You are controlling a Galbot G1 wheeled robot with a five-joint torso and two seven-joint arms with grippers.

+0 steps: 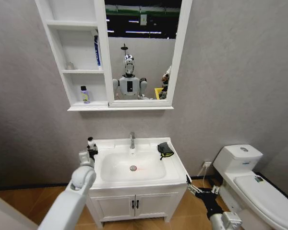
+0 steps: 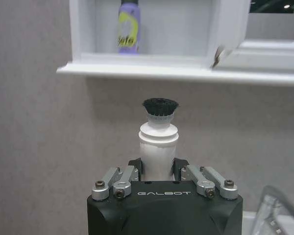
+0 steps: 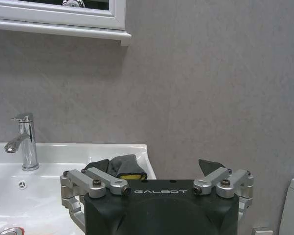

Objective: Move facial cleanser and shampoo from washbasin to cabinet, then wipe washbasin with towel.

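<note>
My left gripper [image 1: 90, 152] [image 2: 158, 165] is shut on the facial cleanser [image 1: 91, 142] [image 2: 158, 139], a white tube with a black bristle top, held upright over the washbasin's [image 1: 149, 179] back left corner, below the cabinet [image 1: 77, 72]. A purple shampoo bottle [image 1: 85, 95] [image 2: 128, 27] stands in the cabinet's lowest compartment. The towel [image 1: 165, 149] [image 3: 118, 166], dark with a yellowish edge, lies on the washbasin's back right rim. My right gripper [image 1: 199, 189] [image 3: 154, 171] hangs open and holds nothing, low beside the washbasin's front right corner.
A chrome tap [image 1: 132, 140] [image 3: 23, 142] stands at the back of the bowl. A blue tube [image 1: 97, 50] stands in the cabinet's middle compartment. A white toilet [image 1: 249, 179] is to the right. A low two-door unit [image 1: 134, 206] sits under the basin.
</note>
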